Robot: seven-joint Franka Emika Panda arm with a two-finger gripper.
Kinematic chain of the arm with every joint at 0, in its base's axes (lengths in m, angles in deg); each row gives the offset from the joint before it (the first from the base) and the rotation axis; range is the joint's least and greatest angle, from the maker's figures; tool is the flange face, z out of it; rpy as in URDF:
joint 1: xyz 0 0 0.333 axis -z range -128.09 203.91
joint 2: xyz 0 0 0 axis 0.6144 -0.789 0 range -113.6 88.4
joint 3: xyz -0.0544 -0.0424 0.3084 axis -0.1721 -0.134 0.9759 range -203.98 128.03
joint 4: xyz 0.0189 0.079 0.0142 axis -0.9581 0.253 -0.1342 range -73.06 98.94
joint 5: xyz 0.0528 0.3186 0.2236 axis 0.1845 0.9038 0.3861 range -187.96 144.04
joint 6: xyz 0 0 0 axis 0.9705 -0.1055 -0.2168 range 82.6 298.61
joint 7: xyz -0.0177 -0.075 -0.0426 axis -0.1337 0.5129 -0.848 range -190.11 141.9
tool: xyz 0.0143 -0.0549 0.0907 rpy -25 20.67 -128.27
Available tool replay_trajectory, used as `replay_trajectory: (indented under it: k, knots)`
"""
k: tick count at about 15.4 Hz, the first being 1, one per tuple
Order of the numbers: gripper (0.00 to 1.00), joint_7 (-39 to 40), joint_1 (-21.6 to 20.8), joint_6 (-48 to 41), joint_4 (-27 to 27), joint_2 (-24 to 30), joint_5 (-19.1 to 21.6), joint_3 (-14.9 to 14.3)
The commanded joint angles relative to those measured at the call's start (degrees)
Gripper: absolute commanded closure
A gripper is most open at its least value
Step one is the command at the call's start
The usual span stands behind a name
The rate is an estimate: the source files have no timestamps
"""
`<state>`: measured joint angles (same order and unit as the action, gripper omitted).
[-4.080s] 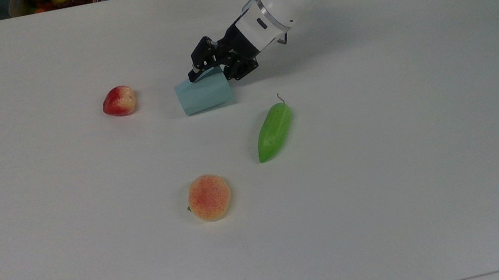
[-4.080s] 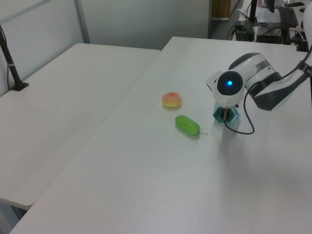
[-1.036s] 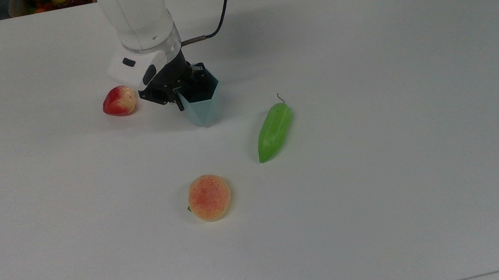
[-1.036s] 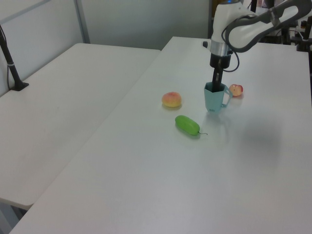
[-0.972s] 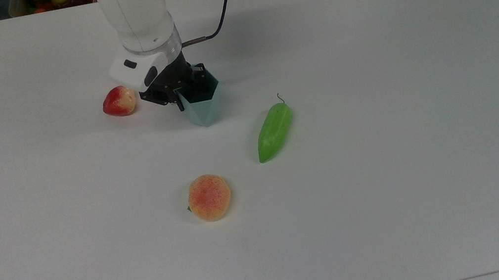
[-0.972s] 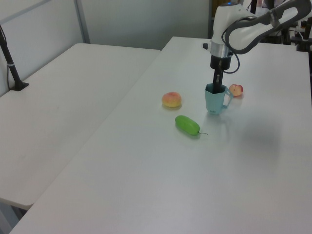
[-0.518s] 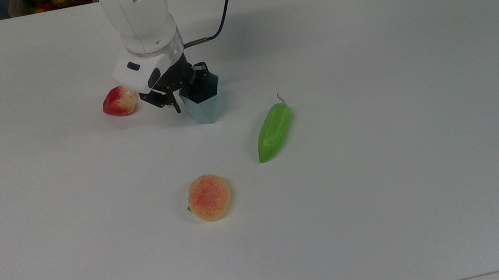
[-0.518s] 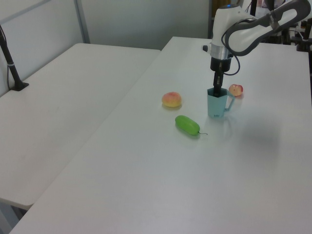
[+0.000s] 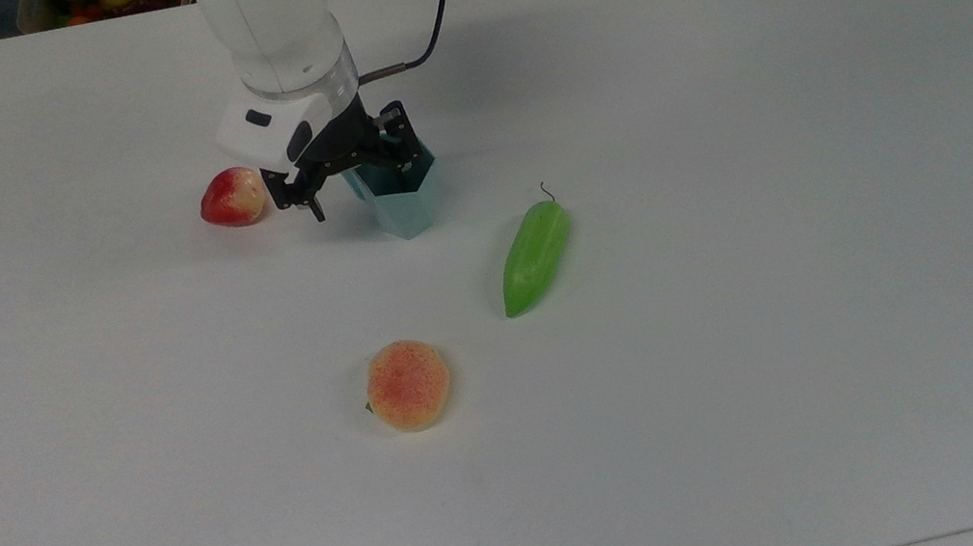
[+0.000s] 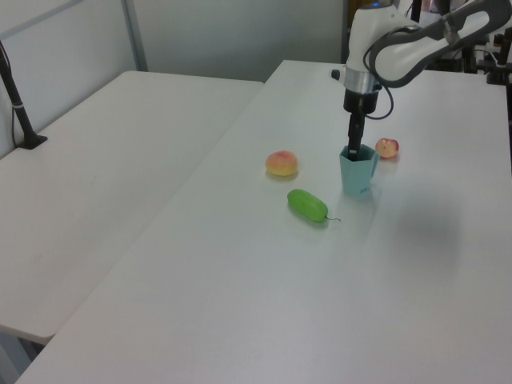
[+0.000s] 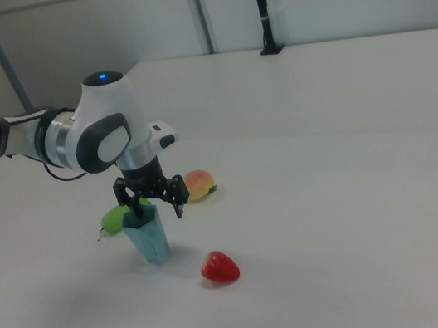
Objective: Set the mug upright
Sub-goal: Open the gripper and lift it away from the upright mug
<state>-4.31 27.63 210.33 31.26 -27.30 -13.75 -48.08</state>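
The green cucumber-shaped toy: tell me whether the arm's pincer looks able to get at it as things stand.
Probably yes. The open pincer stands at the upright pale blue faceted mug, and the green cucumber-shaped toy lies apart on bare white table, with nothing over it.

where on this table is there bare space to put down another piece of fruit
Bare: the table on the top view's right past the cucumber, and the strip below the peach. Crowded: around the mug, with the gripper and strawberry.

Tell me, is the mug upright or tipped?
Upright: the mug stands on its narrow base, open rim up, on the table.
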Motion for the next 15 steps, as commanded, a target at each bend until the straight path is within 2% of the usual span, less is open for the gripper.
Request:
replay_trajectory:
  k: [1, 5, 9, 12, 13, 15]
  knots:
    - [0.00, -0.28, -0.35, -6.65, -2.31, 3.35, 1.28, -0.80]
    - [0.00, -8.25, 0.17, -14.02, -6.44, 8.18, 1.28, -0.80]
    - [0.00, -16.43, 1.14, -28.60, -14.52, 11.17, 1.28, -0.53]
    - [0.00, -23.54, 1.76, -34.60, -16.91, 14.95, 1.37, -0.01]
    - [0.00, -26.70, 2.19, -36.01, -17.00, 16.09, 1.28, 0.87]
    - [0.00, -29.28, 6.31, -37.51, -17.44, 17.59, 0.23, 6.12]
